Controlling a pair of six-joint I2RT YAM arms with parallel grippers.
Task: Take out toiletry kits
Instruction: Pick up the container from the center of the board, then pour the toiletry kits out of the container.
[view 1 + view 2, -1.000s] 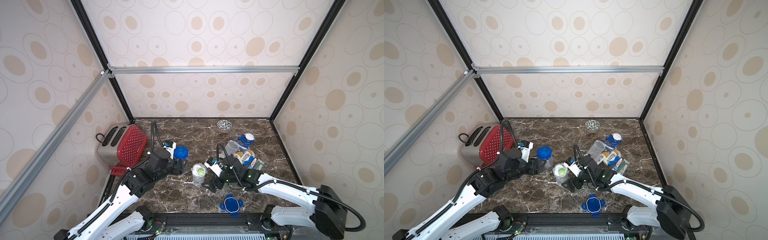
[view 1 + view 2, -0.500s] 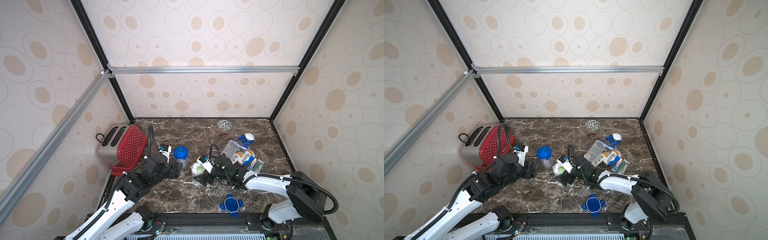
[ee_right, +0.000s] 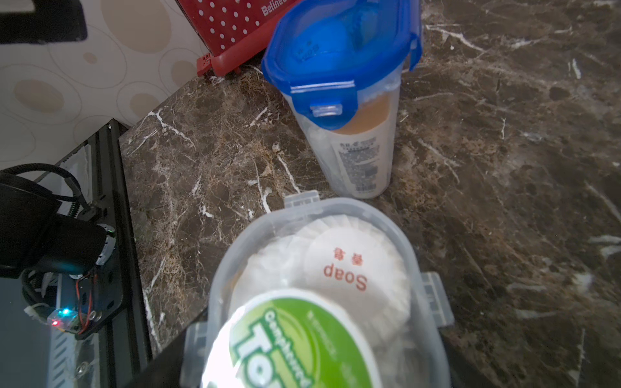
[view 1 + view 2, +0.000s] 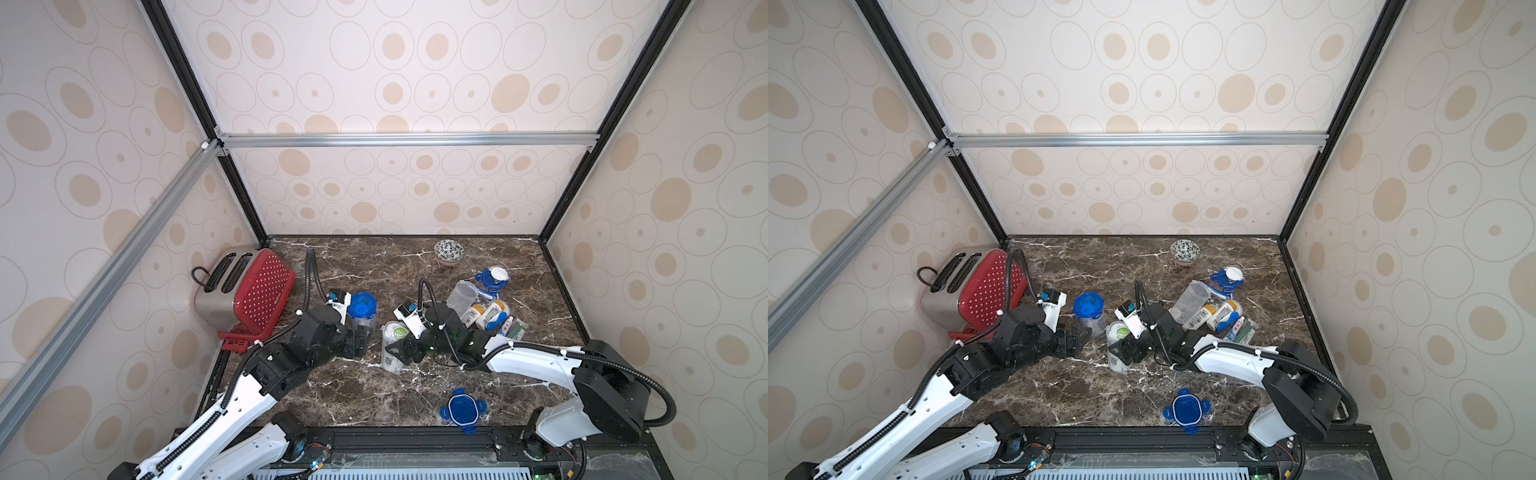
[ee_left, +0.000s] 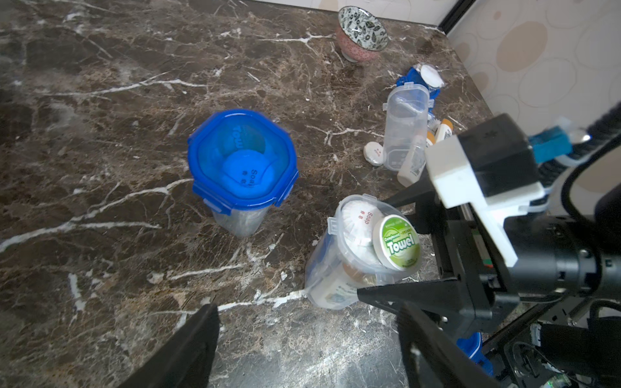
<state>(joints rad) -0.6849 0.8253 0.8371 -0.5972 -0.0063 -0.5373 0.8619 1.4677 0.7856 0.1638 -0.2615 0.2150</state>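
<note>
Toiletry kit sits packed in the open clear jar on the tabletop, soap packet and towel disc uppermost. Your right fingers straddle that jar, grip unconfirmed; left fingers hang spread apart. Squeeze firmly before tipping.

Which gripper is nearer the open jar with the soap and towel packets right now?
Right. The right gripper straddles the open jar, a finger on either side; the left gripper hangs short of it, open.
</note>
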